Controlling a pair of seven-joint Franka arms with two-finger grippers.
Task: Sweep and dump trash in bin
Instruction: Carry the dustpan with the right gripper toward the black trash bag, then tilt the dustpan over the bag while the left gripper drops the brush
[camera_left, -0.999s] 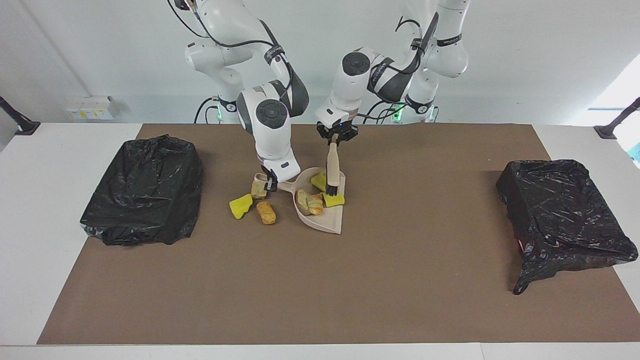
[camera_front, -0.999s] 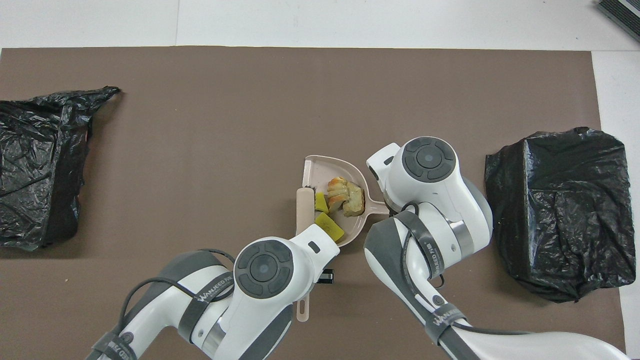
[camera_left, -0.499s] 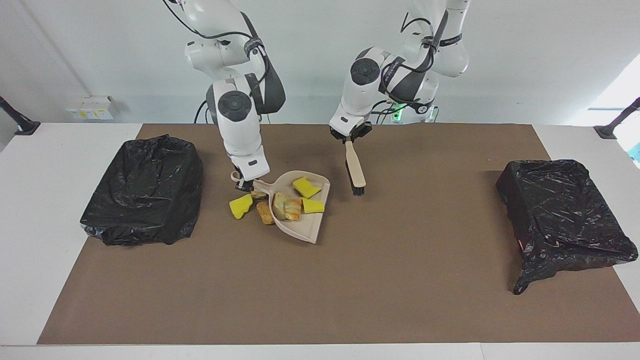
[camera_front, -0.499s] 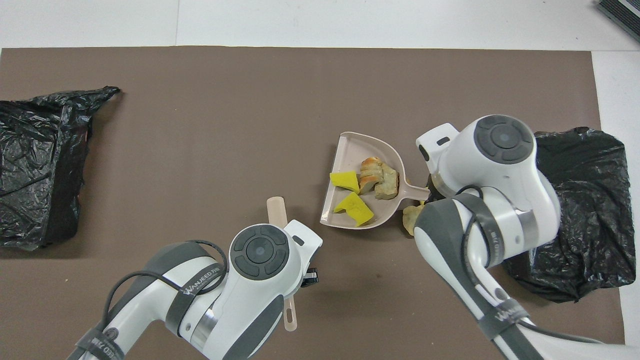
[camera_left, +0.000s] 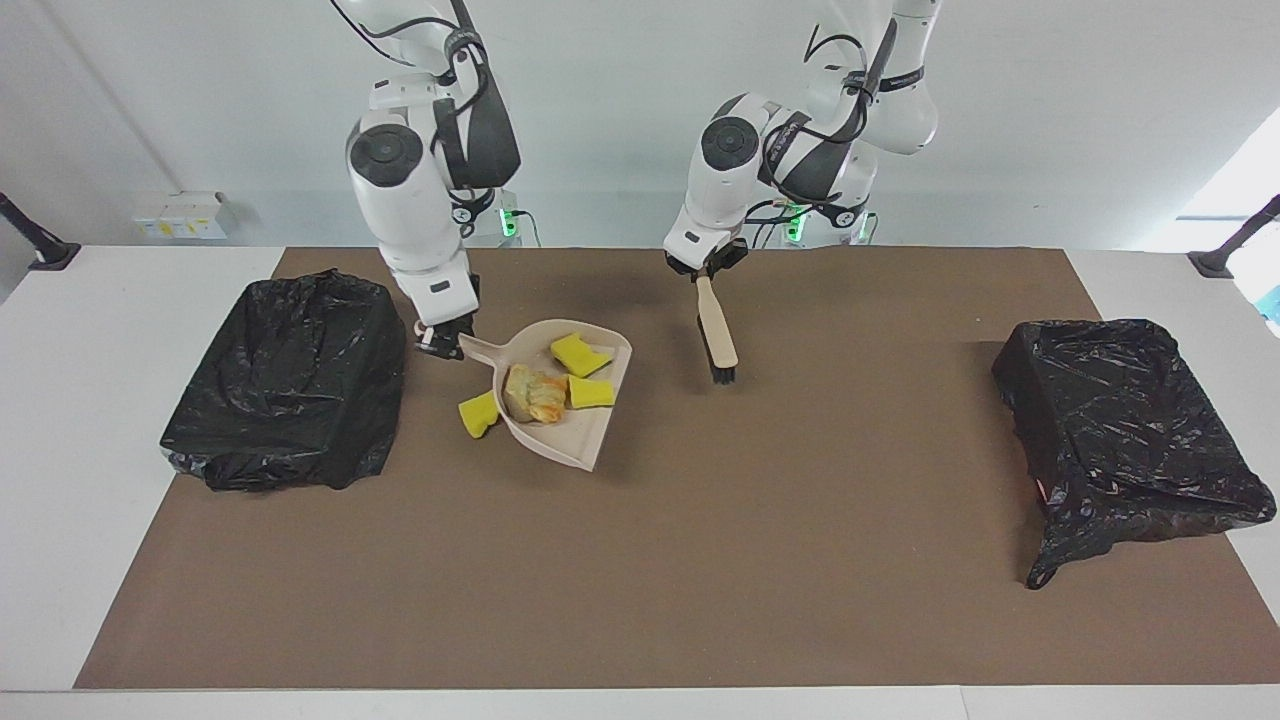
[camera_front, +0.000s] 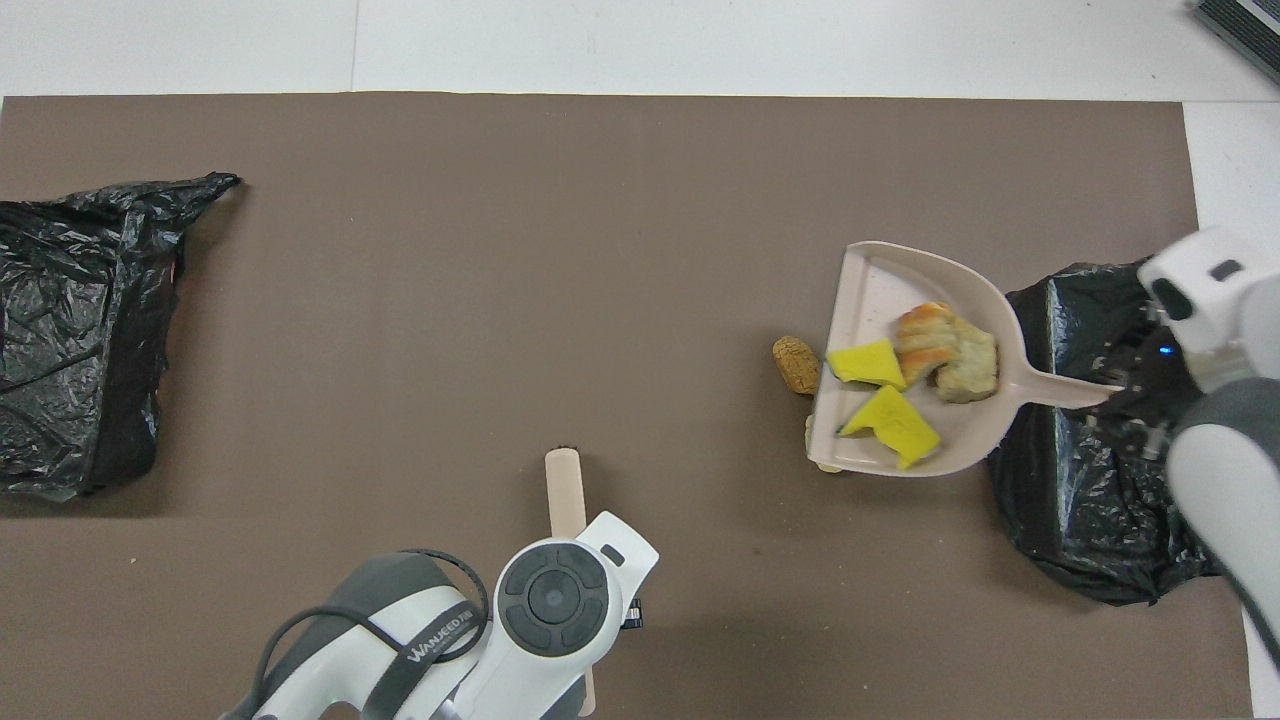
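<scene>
Carrying loaded dustpan (camera_left: 560, 400) toward bin (camera_left: 290, 390): right gripper (camera_left: 440, 343) clenched on handle, keep pan level. Trash (camera_left: 540, 392) in pan; yellow piece (camera_left: 478, 414) on counter. Left gripper (camera_left: 703, 270) grasping brush (camera_left: 716, 335).

Right gripper (camera_left: 440, 343) has lifted the dustpan (camera_left: 590, 425) off the mat and swung it toward the bin (camera_left: 290, 380), trash pieces (camera_left: 535, 392) riding in it. Left gripper (camera_left: 703, 272) has pulled the brush (camera_left: 716, 335) clear of the pan.
</scene>
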